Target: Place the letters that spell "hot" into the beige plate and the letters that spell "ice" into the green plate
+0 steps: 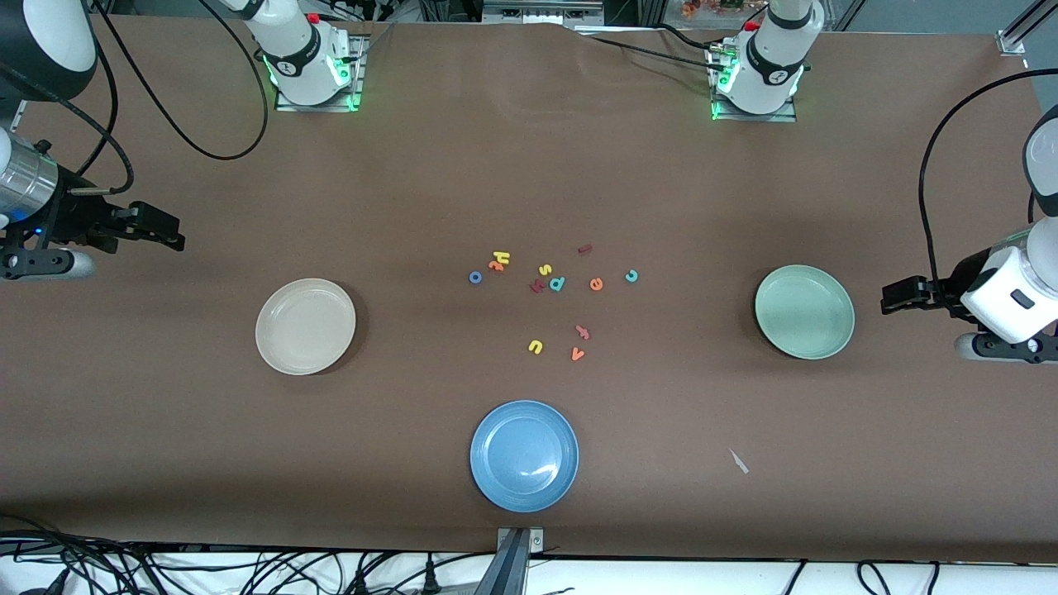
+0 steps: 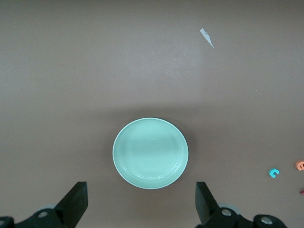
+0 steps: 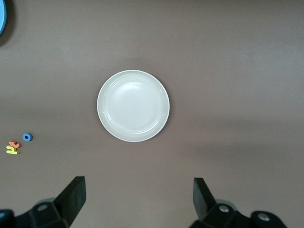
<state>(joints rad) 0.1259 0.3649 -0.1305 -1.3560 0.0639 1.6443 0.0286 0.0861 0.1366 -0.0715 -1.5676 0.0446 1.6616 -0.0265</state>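
Letters sit in a loose cluster at centre frame of the front view; nothing sorted yet. Beige plate (image 1: 305,326), centre-left of frame, holds nothing; green plate (image 1: 804,311), centre-right, likewise; all six placements remain, as far as can be judged.

"hot" set: yellow h (image 1: 501,257) touching orange t (image 1: 496,266), blue o (image 1: 475,277) just beside them, at the cluster's upper-left edge. "ice" set: maroon i (image 1: 585,248) at cluster top, orange e (image 1: 596,283) and teal c (image 1: 631,276) below it, toward the green plate.

Count: 3 plates (beige, green, blue plate (image 1: 524,455) at lower centre); approx. 12 letters, i.e. 6 wanted plus 6 spare: yellow s (image 1: 544,268), teal p (image 1: 557,283), dark red letter (image 1: 536,287), yellow u (image 1: 536,347), orange v (image 1: 578,354), and one more reddish-orange letter (image 1: 583,332) I can't read. Also 1 pale scrap (image 1: 738,461), lower right.

Right gripper (image 1: 173,235) hangs at left edge of frame, jaws spread wide, holding nothing. Left gripper (image 1: 888,296) at right edge beside the green plate, jaws also wide apart, holding nothing. Both arms wait.
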